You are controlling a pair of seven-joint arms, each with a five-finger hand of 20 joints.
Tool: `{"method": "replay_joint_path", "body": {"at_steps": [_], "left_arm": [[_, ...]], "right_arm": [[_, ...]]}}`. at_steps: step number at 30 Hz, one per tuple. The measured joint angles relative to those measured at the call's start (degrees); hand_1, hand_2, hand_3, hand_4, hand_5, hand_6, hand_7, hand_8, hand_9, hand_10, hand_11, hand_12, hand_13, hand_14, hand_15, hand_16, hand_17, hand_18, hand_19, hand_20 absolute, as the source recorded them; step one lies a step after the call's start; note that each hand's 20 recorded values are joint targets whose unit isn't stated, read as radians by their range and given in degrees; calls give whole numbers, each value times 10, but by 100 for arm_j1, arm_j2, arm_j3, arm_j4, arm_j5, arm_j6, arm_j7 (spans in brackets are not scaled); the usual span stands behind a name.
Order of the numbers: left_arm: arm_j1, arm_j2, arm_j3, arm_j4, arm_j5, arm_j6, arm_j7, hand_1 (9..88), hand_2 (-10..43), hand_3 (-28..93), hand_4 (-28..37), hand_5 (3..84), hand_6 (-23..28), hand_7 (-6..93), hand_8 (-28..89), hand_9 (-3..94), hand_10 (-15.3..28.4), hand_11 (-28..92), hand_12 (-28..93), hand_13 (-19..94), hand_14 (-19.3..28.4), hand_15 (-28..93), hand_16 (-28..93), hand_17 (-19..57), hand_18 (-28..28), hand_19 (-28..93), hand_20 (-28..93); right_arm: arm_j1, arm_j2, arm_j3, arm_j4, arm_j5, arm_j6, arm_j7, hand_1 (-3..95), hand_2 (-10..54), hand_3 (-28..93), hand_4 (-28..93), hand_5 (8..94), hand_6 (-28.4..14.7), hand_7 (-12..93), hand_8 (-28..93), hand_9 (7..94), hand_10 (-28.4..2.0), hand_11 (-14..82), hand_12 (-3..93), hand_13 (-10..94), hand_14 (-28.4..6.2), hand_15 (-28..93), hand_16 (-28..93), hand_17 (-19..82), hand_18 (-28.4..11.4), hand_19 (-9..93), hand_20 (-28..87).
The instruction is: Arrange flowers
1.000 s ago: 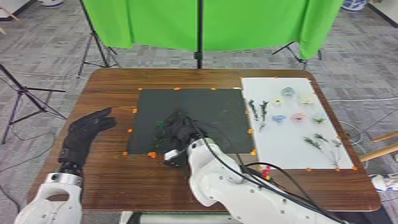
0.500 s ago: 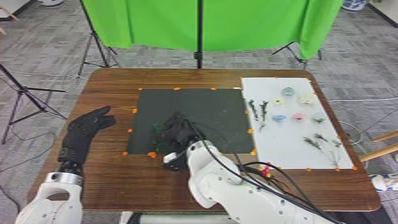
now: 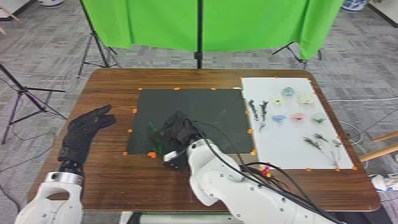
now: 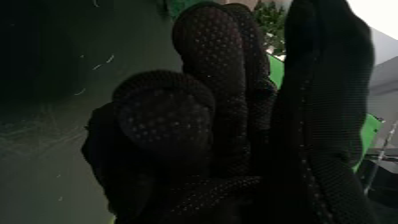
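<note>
In the head view my right hand (image 3: 179, 131) is low over the middle of the dark mat (image 3: 191, 97), its fingers relaxed. A green leafy stem (image 3: 157, 143) shows just left of it. My left hand (image 3: 85, 131) rests open over the wood left of the mat. Small blue, pink and pale flower heads (image 3: 298, 117) sit on the white sheet (image 3: 284, 160), along with dark green sprigs (image 3: 263, 111) and thin leafy stems (image 3: 315, 142). In the right wrist view, my right hand (image 4: 209, 125) has green leaves (image 4: 180, 6) beyond its fingertips.
Orange markers edge the mat and the sheet on the brown table (image 3: 178, 77). Dark cables run along the right forearm (image 3: 235, 185). Beyond the table's far edge stand a green cloth (image 3: 151, 30) and black tripod legs.
My right hand has shifted slightly on the mat, and more of the green stem shows at its left. My left hand has barely moved.
</note>
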Motion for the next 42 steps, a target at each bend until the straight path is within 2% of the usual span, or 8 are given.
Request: {"method": "replay_joint_path", "body": {"at_steps": [1,2,3,5,10,18,27,42], "left_arm": [[-1,0,0,0,2,-4,0,246,-65,686,-176,508,43,111,-58,496,148,179,121,410,192,189,15,81,143,121,198],[-2,0,1,0,4,-6,0,246,-65,685,-176,508,43,111,-58,496,148,179,121,410,191,189,15,81,142,120,198],[-4,0,2,0,6,-6,-1,246,-66,685,-176,508,43,111,-58,496,148,179,122,410,191,189,15,81,143,120,198],[-5,0,2,0,8,-7,-1,246,-67,686,-175,508,43,111,-58,497,148,179,121,411,191,189,15,81,143,120,198],[16,-15,-27,-28,13,-9,-9,246,-68,687,-176,508,43,112,-57,497,149,179,121,411,191,190,15,81,143,121,198],[130,-37,-176,-114,15,-9,-17,245,-65,685,-177,508,43,112,-58,497,149,180,122,410,191,189,15,81,142,121,198],[172,-34,-214,-142,16,-9,-40,246,-65,684,-176,508,43,112,-58,497,148,180,122,409,191,189,15,81,142,121,198],[118,-28,-171,-134,27,-59,-83,246,-63,683,-176,507,43,112,-58,494,148,177,121,408,192,187,16,81,142,121,198]], "right_arm": [[0,0,3,0,6,-3,-1,709,-95,-127,393,812,-36,239,155,907,-130,288,243,937,-29,537,333,649,-145,932,479],[0,0,8,0,12,-7,-2,590,-95,213,139,809,-36,243,153,907,-130,290,246,937,-30,533,335,649,-147,932,479],[-1,-1,16,0,16,-10,-3,474,-95,472,-35,806,-34,253,104,906,-132,291,246,937,-30,532,336,647,-149,932,483],[-4,-1,24,4,10,-12,-12,336,-84,618,-106,806,-33,278,-54,901,-138,290,248,936,-35,523,343,634,-160,932,495],[-27,24,44,26,-639,-323,-60,212,13,599,-121,816,-43,276,-80,895,-148,285,249,928,-47,511,358,618,-175,932,508],[-16,349,30,-296,-1665,-1999,80,182,56,556,-129,848,-42,258,-71,917,-148,325,263,937,-43,556,342,649,-173,932,553],[-56,500,69,-548,-1499,-2388,249,179,68,540,-126,853,-44,239,-74,920,-149,330,267,937,-43,567,338,653,-174,932,568],[-68,364,212,-474,-702,-2545,271,182,74,540,-122,812,-42,162,-82,915,-149,348,279,937,-50,570,357,644,-183,932,586]]}}
